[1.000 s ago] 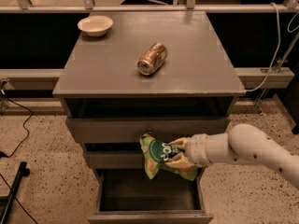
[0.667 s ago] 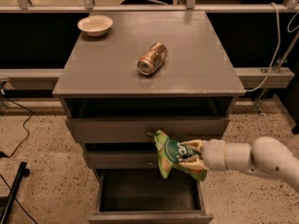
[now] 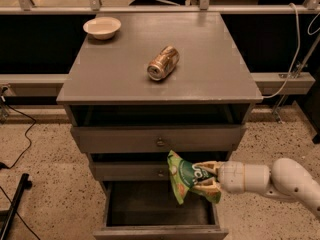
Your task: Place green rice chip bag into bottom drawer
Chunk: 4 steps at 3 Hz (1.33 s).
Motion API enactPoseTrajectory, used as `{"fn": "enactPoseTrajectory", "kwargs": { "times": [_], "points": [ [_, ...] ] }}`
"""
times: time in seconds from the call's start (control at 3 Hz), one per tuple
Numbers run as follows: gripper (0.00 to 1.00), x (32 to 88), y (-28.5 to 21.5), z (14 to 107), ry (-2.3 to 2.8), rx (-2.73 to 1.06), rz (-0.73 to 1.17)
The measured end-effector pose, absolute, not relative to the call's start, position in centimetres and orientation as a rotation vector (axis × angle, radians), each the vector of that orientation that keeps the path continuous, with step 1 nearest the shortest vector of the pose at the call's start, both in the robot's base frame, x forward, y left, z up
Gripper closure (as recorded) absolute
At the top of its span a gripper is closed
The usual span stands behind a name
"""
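The green rice chip bag (image 3: 186, 178) is crinkled and bright green with a dark-green oval and white lettering. My gripper (image 3: 209, 176) comes in from the right on a white arm and is shut on the bag's right side. It holds the bag in the air, in front of the middle drawer front and above the right part of the open bottom drawer (image 3: 159, 227). The bottom drawer is pulled out at the base of the grey cabinet, and its dark inside shows nothing in it.
A gold-brown can (image 3: 162, 63) lies on its side on the cabinet top (image 3: 100, 79). A white bowl (image 3: 102, 27) stands at the back left of the top. Two drawer fronts with round knobs (image 3: 160, 142) sit above. A black cable (image 3: 20, 144) and a dark stand lie on the floor at the left.
My gripper has carried the bag a little to the right and down, nearer the open bottom drawer. The arm has drawn back to the right.
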<state>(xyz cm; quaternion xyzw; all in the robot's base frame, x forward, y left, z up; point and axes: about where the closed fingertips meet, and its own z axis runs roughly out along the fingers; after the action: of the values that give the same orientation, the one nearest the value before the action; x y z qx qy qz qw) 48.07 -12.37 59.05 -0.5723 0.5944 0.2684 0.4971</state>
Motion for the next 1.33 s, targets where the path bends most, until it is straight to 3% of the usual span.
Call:
{"fn": "enactPoseTrajectory", "kwargs": {
  "times": [0.33,1.0,1.33],
  "points": [
    [1.00,48.5,-13.4,55.2,1.484,-1.459,0.575],
    [1.00,48.1,-20.5,44.1,1.502,-1.553,0.427],
    [1.00,48.5,-20.6,47.2,1.443,-1.544,0.339]
  ]
}}
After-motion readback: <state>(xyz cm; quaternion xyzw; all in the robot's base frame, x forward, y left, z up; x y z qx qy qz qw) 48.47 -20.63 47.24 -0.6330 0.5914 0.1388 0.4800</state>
